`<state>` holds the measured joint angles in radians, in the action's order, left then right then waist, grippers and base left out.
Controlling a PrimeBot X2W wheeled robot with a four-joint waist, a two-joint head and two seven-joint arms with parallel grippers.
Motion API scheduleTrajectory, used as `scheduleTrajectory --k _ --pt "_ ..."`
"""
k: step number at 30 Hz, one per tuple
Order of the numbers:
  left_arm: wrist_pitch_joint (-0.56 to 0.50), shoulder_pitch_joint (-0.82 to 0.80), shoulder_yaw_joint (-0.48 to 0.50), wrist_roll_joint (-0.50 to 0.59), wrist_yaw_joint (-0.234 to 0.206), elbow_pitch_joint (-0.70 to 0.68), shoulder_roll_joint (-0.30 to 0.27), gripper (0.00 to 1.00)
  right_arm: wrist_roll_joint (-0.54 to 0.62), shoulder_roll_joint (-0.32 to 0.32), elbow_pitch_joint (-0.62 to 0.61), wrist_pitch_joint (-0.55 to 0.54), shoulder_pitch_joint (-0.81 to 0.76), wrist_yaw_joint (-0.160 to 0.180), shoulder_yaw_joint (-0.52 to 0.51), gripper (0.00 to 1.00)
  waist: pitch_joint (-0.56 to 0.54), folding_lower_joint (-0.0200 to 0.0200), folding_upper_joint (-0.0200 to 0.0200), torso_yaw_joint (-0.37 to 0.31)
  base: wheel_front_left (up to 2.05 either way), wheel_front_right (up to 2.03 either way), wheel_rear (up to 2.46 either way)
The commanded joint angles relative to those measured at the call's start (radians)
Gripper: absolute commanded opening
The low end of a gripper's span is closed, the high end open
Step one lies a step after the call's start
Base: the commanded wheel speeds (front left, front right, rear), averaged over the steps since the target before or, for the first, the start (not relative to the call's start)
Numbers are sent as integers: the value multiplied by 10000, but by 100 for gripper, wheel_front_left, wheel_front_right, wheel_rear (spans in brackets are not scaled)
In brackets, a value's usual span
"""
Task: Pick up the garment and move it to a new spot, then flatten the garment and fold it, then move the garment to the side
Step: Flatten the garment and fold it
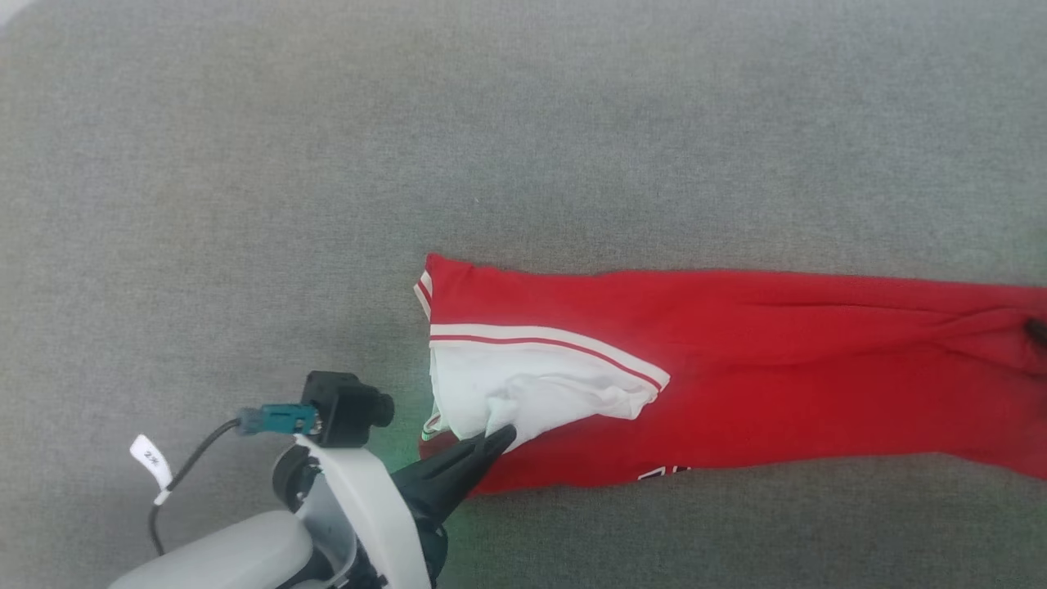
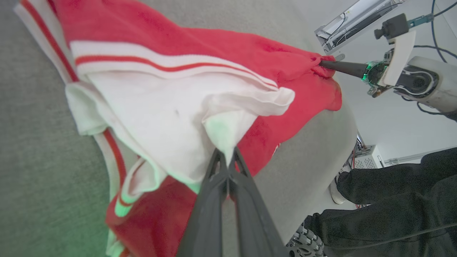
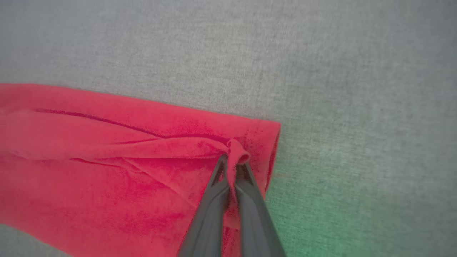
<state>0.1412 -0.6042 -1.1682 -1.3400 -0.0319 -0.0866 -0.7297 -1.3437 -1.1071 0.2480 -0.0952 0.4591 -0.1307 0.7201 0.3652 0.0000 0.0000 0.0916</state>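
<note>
The red garment [image 1: 777, 368] lies stretched out in a long band across the grey surface, its white sleeve [image 1: 523, 393] with red-white stripe trim at the left end. My left gripper [image 1: 503, 438] is shut on a pinch of the white sleeve [image 2: 185, 117], seen close in the left wrist view with the fingertips [image 2: 228, 157] closed together. My right gripper [image 3: 234, 162] is shut on a bunched fold of red fabric [image 3: 107, 171] near the garment's other end; it also shows far off as the right gripper [image 2: 323, 64]. A bit of black-and-white lettering [image 1: 662, 472] peeks out at the garment's near edge.
The grey fabric surface [image 1: 327, 164] spreads wide beyond and left of the garment. In the left wrist view a person's dark trouser legs and some equipment [image 2: 357, 18] show past the surface's edge.
</note>
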Motion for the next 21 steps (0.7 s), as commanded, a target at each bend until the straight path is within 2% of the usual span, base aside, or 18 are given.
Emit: scheduleTrajectory --k 1,4,5,6,7,8,9,11,17,21 --pt "-17 52 -9 -31 112 207 96 0 -20 133 59 0 -67 0 11 0 89 0 0 -17 0 0 0" --pt "-174 -102 -224 165 305 1145 437 0 238 331 295 -64 87 0 101 0 155 0 0 -86 0 0 0" --pt "-162 -151 -253 230 339 1453 531 0 327 411 369 -30 138 0 111 3 151 0 0 -109 0 0 0" --pt "-103 -152 -280 214 401 1727 631 0 378 511 398 19 161 0 119 42 122 0 0 -131 0 0 0" --pt "-3 -108 -253 194 460 1931 719 22 400 591 364 44 177 0 129 96 83 0 0 -152 0 0 0" --pt "148 -53 -182 149 529 2073 788 46 354 613 325 26 164 0 136 100 32 0 0 -165 0 0 0" --pt "310 21 -100 88 614 2168 859 99 308 597 297 61 137 0 111 100 -45 0 0 -162 0 0 0" --pt "606 172 35 25 721 2247 929 100 196 496 319 150 2 0 42 100 -229 0 0 -115 0 0 0" --pt "1197 960 930 159 666 2133 1205 100 -662 95 516 152 -663 0 -265 100 -774 0 0 447 0 0 0" --pt "1235 1685 2145 816 473 2409 1670 100 -1357 -48 1024 -145 -1172 0 -349 100 -955 0 0 991 0 0 0"
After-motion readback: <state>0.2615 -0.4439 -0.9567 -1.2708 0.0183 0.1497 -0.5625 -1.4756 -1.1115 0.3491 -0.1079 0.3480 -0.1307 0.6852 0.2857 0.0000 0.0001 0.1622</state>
